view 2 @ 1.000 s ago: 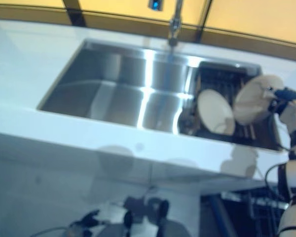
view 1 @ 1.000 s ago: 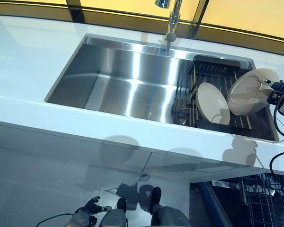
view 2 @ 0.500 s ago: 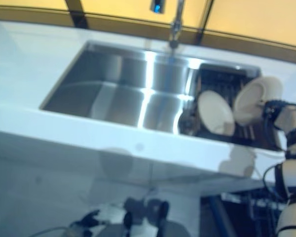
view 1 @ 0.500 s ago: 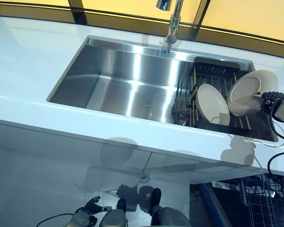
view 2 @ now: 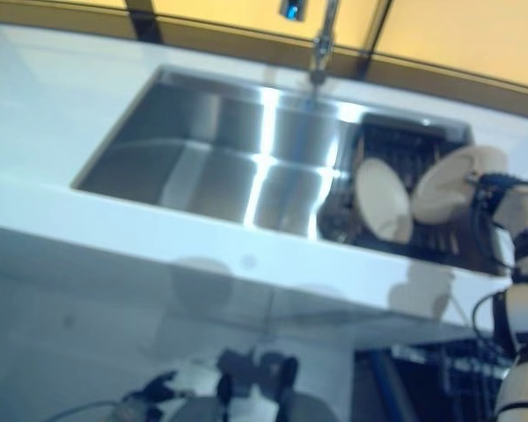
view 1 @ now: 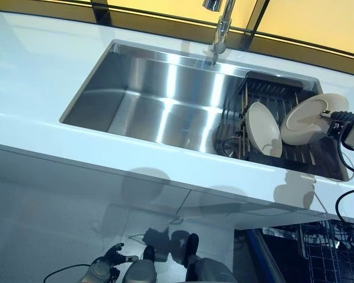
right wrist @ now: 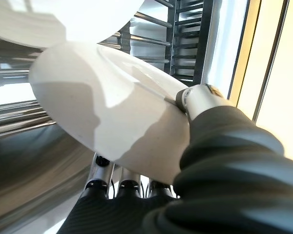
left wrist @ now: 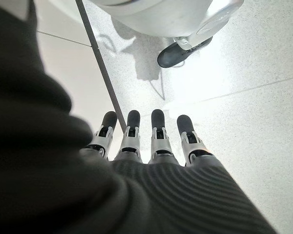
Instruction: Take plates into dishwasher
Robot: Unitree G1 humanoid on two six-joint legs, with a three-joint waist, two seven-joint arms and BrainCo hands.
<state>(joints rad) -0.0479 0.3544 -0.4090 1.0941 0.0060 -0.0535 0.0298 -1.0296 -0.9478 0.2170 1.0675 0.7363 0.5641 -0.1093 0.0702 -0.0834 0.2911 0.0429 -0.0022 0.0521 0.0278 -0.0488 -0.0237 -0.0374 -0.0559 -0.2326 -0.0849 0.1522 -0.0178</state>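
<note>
1. The right hand (view 1: 340,119) is at the right end of the sink (view 1: 165,100), pinching a white plate (view 1: 305,115) by its right rim: the thumb (right wrist: 198,96) lies across the plate's underside and the fingers (right wrist: 129,183) curl behind it.
2. The held plate is tilted, underside toward the camera, above the dark wire rack (view 1: 277,97) that fills the right part of the sink. In the head views I cannot tell whether its lower edge touches the rack.
3. A second plate (view 1: 262,130) stands on edge in the rack, just left of the held one and near it.
4. The sink is set in a white bench (view 1: 35,71), with a tap (view 1: 221,23) at its back edge.
5. A wire dishwasher basket (view 1: 330,250) shows below the bench at lower right.
6. The left hand (left wrist: 146,141) hangs low over the floor (left wrist: 254,58), its fingers straight and holding nothing.
</note>
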